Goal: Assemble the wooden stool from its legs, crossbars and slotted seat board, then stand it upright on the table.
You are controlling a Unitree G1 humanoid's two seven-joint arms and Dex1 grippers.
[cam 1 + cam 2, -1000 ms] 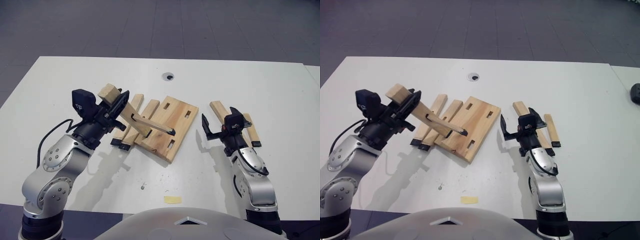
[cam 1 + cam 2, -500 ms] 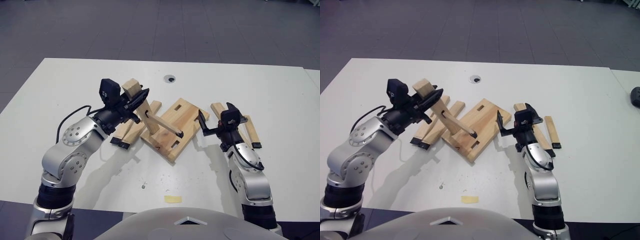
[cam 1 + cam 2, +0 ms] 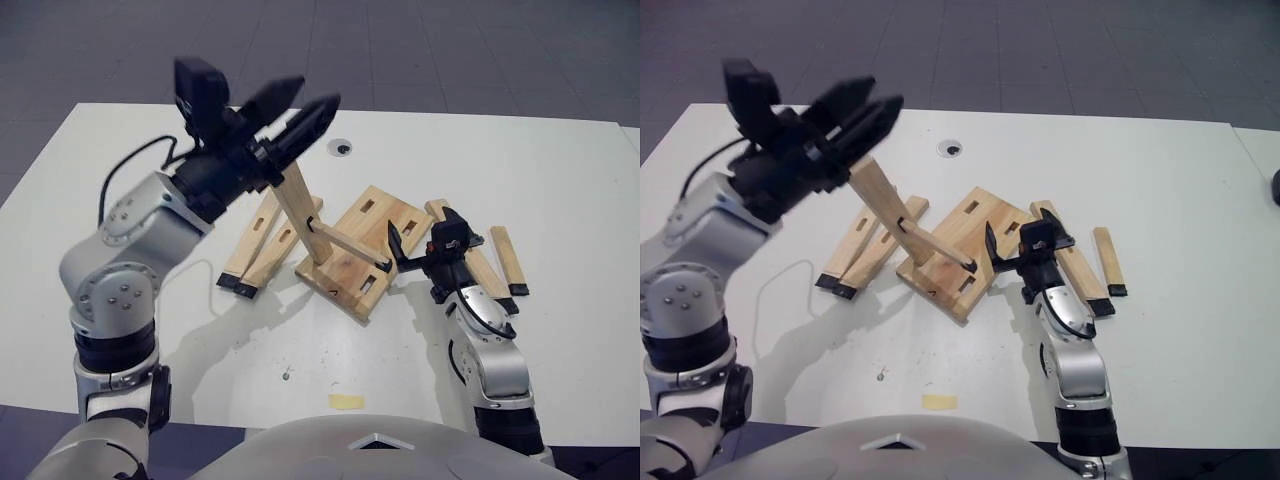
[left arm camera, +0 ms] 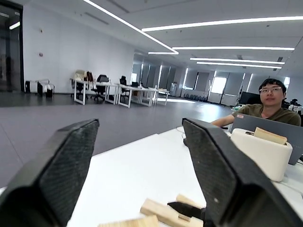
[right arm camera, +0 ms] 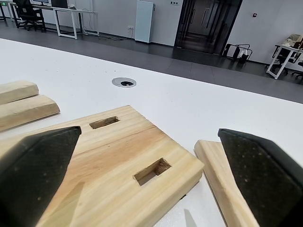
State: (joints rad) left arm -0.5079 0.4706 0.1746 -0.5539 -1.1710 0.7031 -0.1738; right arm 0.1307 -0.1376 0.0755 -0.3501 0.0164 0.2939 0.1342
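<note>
Left eye view: left pincer point(image 3: 315, 92), right pincer point(image 3: 420, 226) both gape; 1 leg point(image 3: 296, 205) stands on 1 seat board point(image 3: 352, 268).

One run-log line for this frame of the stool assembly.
left gripper: open, at top of leg | leg: tilted on seat board, crossbar attached | right gripper: open, at board's edge | status: assembly incomplete

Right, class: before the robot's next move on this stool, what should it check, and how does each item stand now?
1. Leg seated in seat board slot: ok.
2. Crossbar joined to leg: ok.
3. Left gripper clamped on leg: not ok, fingers open.
4. Right gripper open beside seat board: ok.
5. Loose pieces lying flat on table: ok.
</note>
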